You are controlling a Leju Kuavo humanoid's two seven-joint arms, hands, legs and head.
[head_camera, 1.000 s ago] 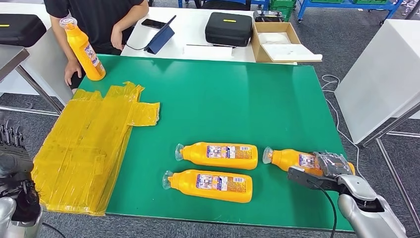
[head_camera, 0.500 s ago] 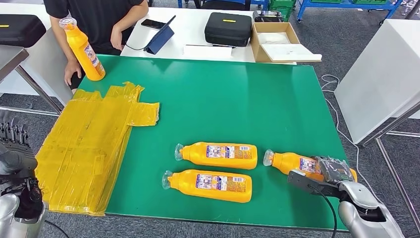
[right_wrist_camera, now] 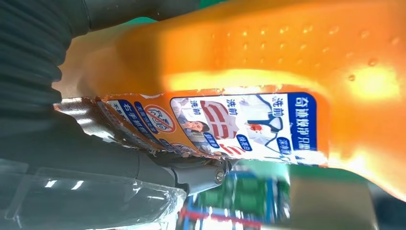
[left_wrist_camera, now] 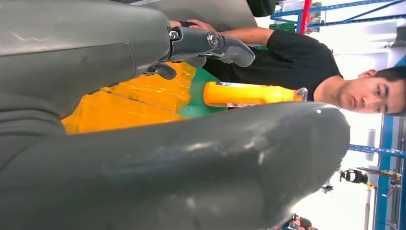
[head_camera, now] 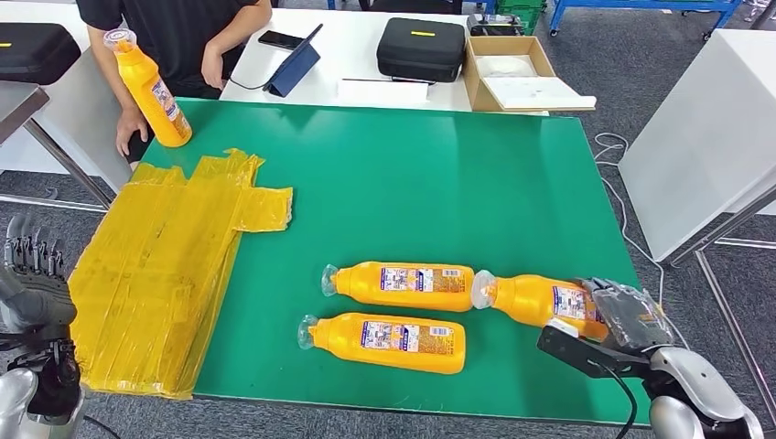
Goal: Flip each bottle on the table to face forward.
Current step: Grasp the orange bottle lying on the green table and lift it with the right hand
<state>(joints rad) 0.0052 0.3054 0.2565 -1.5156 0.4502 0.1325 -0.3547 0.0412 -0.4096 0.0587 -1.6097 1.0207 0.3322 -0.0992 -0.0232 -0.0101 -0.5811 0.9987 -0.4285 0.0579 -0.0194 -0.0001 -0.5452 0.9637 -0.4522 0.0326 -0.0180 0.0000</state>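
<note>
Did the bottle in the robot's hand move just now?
Yes. The held bottle rose off the green table and moved left; its cap now appears in front of the base of the upper lying bottle, where before a gap showed.

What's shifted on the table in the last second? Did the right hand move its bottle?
Yes. The right hand keeps its grip on the rightmost bottle and has lifted it up and leftward, so its cap now appears in front of the base of the upper middle bottle. The lower middle bottle, the upright bottle by the person and the yellow sheet stayed put. The left hand still hangs off the table's edge.
</note>
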